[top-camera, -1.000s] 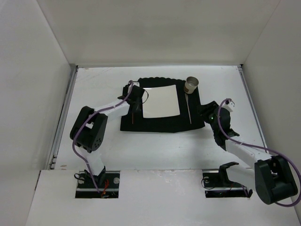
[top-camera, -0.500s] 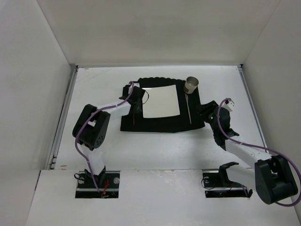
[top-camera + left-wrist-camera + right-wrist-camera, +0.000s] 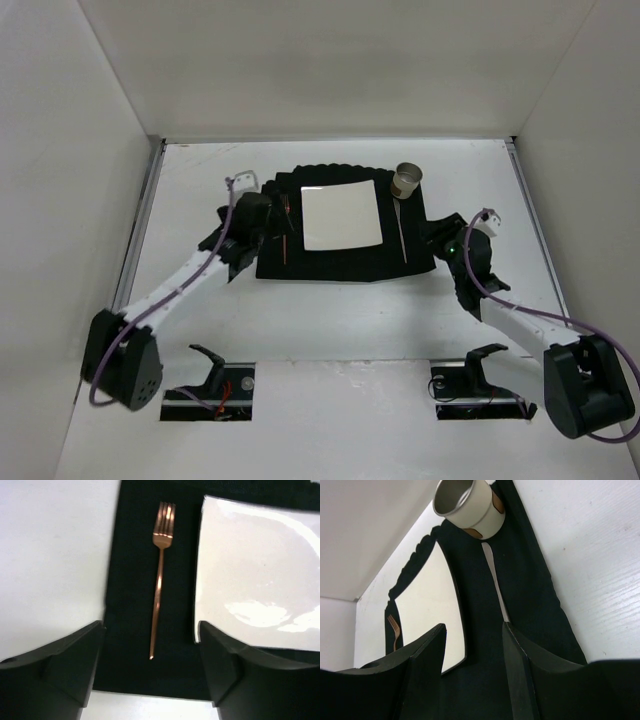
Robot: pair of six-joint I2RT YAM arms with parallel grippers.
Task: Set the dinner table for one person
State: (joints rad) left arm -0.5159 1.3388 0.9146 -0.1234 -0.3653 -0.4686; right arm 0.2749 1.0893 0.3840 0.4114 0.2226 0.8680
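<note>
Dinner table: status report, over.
Left gripper open, empty, by fork handle. Right gripper open, empty. Dinner table: mat, plate, fork left, silver utensil right, cup far right. Nothing blocking.

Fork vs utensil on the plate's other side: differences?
Fork is copper, left of the plate; the utensil looks silver, on its right. Fork lies clear of the plate; the utensil's far end runs up to the cup. Both lie straight on the black mat.

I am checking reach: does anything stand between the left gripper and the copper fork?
Nothing visible does. The copper fork lies alone on the black mat, beside the white square plate, directly before the open left gripper.
</note>
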